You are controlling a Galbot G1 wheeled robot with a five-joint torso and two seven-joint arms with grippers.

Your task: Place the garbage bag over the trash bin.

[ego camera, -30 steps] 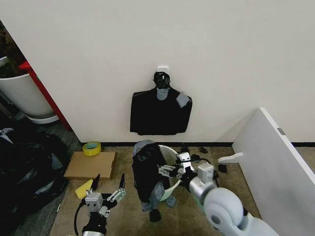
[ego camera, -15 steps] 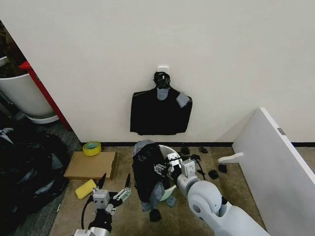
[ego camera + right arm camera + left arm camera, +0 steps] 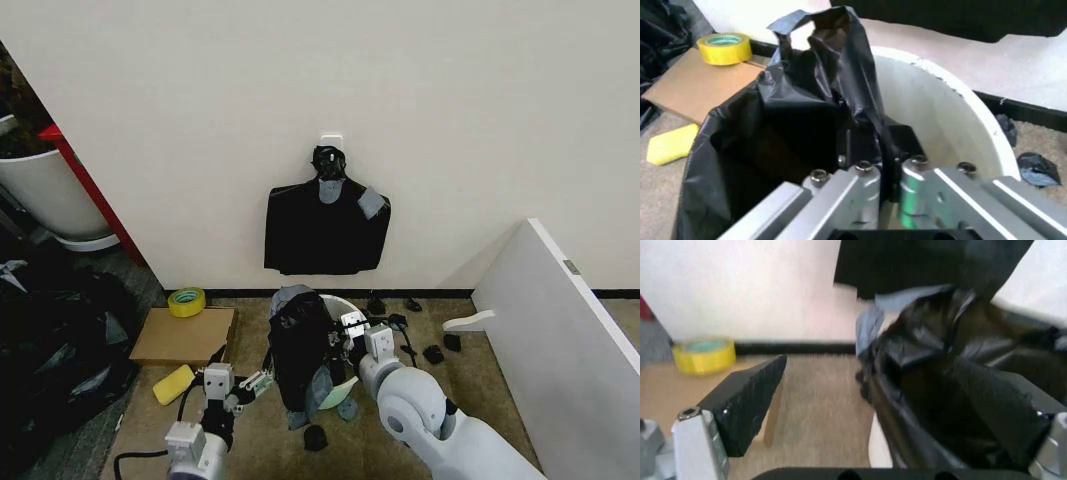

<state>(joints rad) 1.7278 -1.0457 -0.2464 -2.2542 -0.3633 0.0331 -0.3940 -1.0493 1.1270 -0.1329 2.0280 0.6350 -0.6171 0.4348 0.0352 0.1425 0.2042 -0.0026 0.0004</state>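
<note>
Risk: thin garbage bag (image 3: 807,115) tearing or slipping off trash bin (image 3: 953,125) rim, pinched by closed right gripper (image 3: 870,172); left gripper (image 3: 243,385) open beside bin.

The thin black plastic garbage bag (image 3: 807,120) is glossy and crinkled, catching light along its folds. The round cream-white plastic trash bin (image 3: 953,125) has a smooth, faintly shiny inner wall. The right gripper (image 3: 890,172) shows brushed silver metal with bare screw heads. The left gripper (image 3: 893,405) carries matt black ribbed fingers (image 3: 747,397). The flat brown cardboard sheet (image 3: 185,335) looks dull, and the beige floor carpet (image 3: 820,410) looks rough and fibrous.
</note>
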